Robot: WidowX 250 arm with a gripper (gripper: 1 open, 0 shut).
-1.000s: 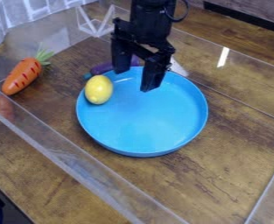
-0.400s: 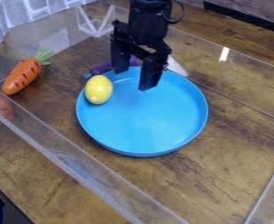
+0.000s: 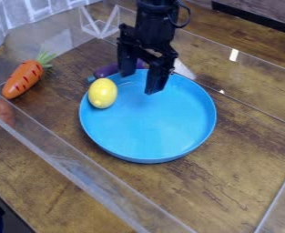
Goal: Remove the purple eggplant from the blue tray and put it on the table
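At the far-left rim of the blue tray (image 3: 169,146), partly hidden behind the tool (image 3: 144,75): purple eggplant (image 3: 105,71), one. A good part of the glossy purple body shows to the left of the black fingers; whether it lies inside the rim, on it, or just beyond cannot be told.

Handling, judged: a small toy vegetable, likely light, stiff and smooth-skinned, so apt to slip or roll if pinched near a tapered end. Best taken across the thickest middle of the body, fingers square to its long axis. Not fragile.

Tool: one, pointing straight down, fingers spread wide with nothing between them, hanging low over the tray's far-left edge just beside the eggplant.

Blue tray: one, round, shallow, its floor bare save for the lemon.

Lemon (image 3: 102,93): one, yellow, resting against the left inner rim, near the eggplant; could be nudged in a careless approach.

Carrot (image 3: 23,79): one, orange with green top, on the bench (image 3: 248,182) well left of the tray.

Bench: one, dark wood planks under a glossy clear cover.
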